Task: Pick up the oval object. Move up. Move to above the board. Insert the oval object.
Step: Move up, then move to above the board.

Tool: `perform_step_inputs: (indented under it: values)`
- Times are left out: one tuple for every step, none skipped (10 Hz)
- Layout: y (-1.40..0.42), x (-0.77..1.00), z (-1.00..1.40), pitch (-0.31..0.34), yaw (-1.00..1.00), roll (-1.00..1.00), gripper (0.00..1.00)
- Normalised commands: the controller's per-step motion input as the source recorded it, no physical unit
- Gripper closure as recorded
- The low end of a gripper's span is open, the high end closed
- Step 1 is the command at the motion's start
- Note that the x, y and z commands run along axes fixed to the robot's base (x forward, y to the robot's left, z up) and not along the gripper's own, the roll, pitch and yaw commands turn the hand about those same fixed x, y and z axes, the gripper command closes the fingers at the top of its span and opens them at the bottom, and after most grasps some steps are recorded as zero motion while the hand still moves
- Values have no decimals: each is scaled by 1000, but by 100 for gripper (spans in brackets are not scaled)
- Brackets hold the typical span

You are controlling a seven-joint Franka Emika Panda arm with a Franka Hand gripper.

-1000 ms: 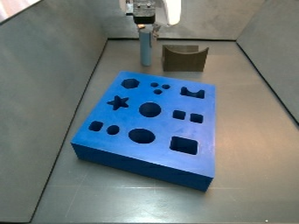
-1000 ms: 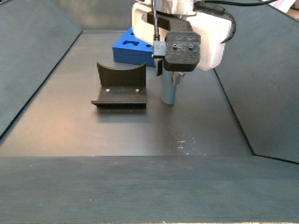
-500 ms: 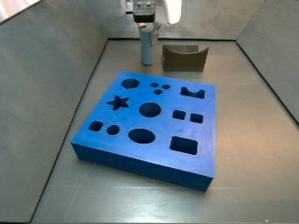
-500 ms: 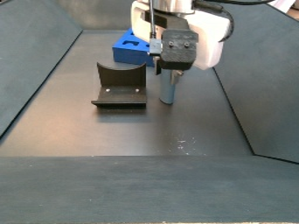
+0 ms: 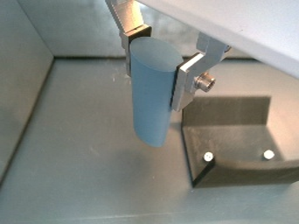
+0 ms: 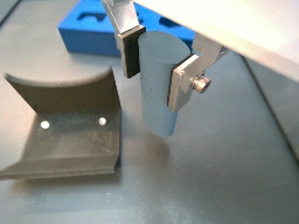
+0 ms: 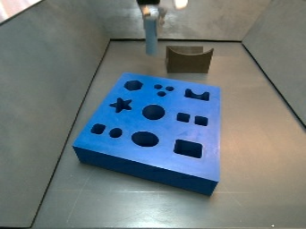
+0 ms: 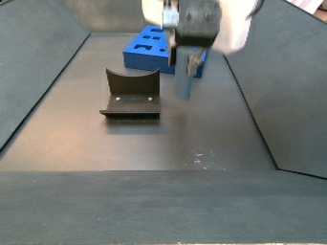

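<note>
The oval object (image 5: 153,96) is a tall pale blue-grey peg, held upright between the silver fingers of my gripper (image 5: 158,63), which is shut on its upper part. It shows the same way in a wrist view (image 6: 156,92). In both side views the peg (image 7: 150,38) (image 8: 188,82) hangs clear of the floor under the gripper (image 7: 150,9) (image 8: 192,55). The board (image 7: 156,125) (image 8: 145,50) is a thick bright blue block with dark cutouts, lying away from the peg; its corner shows behind the gripper (image 6: 96,35).
The fixture (image 7: 188,59), a dark bracket with a curved notch, stands on the floor right beside the peg (image 8: 132,93) (image 5: 233,144) (image 6: 65,131). Grey walls enclose the floor on the sides and at the back.
My gripper has moved straight up with the peg in it. The peg's lower end has left the floor. The board and the fixture have not moved.
</note>
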Motion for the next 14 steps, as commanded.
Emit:
perform_step_inputs:
  values:
    - [8,-19,169,44,7,-12,100]
    - [63,83,1000,112,-151,-87,100]
    - [62,78,1000,128,-150,-90,100]
    - [61,71,1000,131,-126,-92,100]
    - [59,70,1000,118,-95,-92,100]
    - [59,66,1000,101,-69,-92,100]
    - [60,64,1000,89,-57,-91,100]
    - [60,61,1000,85,-52,-92,100]
    - [61,59,1000,85,-47,-94,100]
    - [61,59,1000,85,-44,-95,100]
    - [62,54,1000,81,-42,-96,100]
    - [62,49,993,83,-43,-97,100]
    - [53,39,819,82,-44,-98,100]
    - [39,25,591,82,-45,-99,100]
